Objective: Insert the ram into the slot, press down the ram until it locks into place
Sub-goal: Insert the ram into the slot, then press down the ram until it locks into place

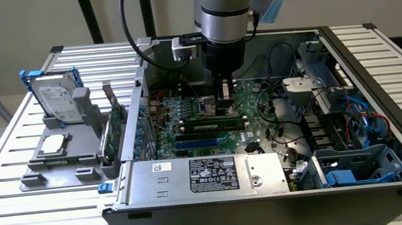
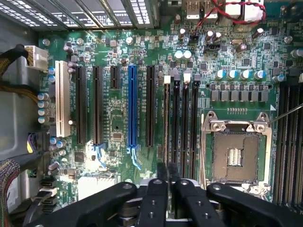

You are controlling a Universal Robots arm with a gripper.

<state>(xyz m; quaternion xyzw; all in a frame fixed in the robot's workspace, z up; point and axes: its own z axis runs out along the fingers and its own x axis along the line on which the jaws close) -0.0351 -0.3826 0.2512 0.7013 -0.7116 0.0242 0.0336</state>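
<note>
The gripper (image 2: 168,177) is black. The board (image 2: 118,123) beneath it is green, speckled with silver-capped cylinders. Nearest the gripper, the memory slots (image 2: 184,118) are black with white end clips. Just beside the gripper, the ram (image 1: 214,126) is dark green with a pale label. Further from the gripper, a long slot (image 2: 132,106) is bright blue; further again, a white slot (image 2: 62,97). Near the gripper, the socket frame (image 2: 235,127) is silver. Well apart from it, the wires (image 2: 232,12) are red and black, twisted. The table (image 1: 10,187) is silver, ribbed.

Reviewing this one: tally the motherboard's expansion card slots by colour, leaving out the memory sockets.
White slot: 1
Blue slot: 1
Black slots: 4, one of them short
Total: 6
</note>
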